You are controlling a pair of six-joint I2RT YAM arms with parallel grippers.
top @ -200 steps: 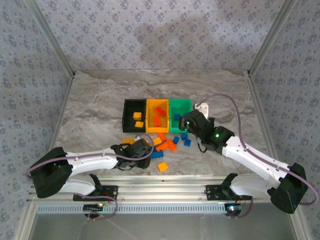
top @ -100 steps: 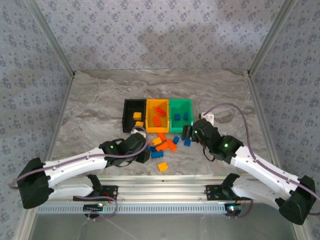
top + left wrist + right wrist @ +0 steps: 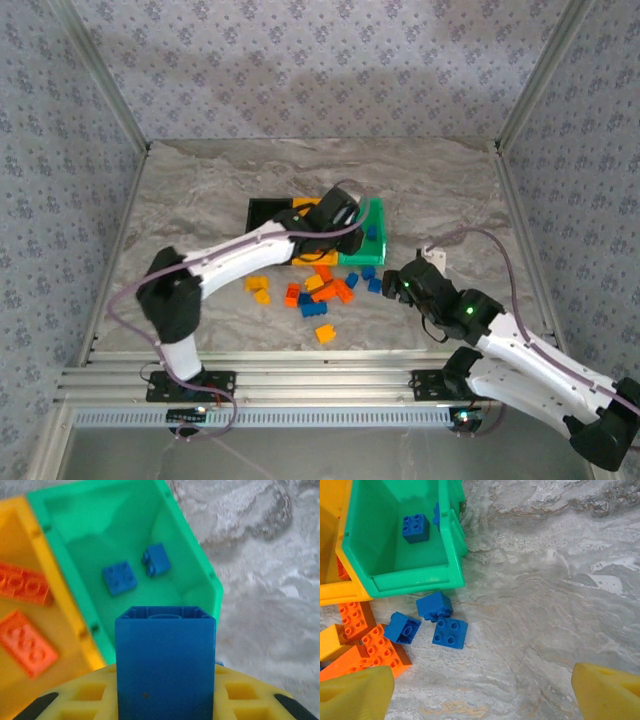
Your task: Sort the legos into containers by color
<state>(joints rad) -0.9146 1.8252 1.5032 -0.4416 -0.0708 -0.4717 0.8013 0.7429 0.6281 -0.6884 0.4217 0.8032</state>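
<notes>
Left gripper was found extended over the row of containers at the centre of the top view, jaws clamped on a blue brick. In the left wrist view the brick stood at lower centre, its long axis running straight up the frame with its hollow end foremost. The green bin lay up-frame and slightly left of that end. Two blue legos were already lying on its floor. The brick's leading end appeared to sit inside the bin's near wall, over the open floor, and the divider shared with the yellow-orange bin ran just to its left. Judgement: the coming release turns on this offset, and the brick would only need to be kept right of the divider as the jaws part, otherwise the brick may strike the rim or tip into the wrong compartment. Right gripper was held low over the table with its fingers wide apart and nothing between them. Three loose blue legos lay up-frame and left of it, just beside the green bin's outer wall. The right arm was therefore the nearer to those. The remaining loose legos, orange, yellow and blue, lay on the table in front of the containers
</notes>
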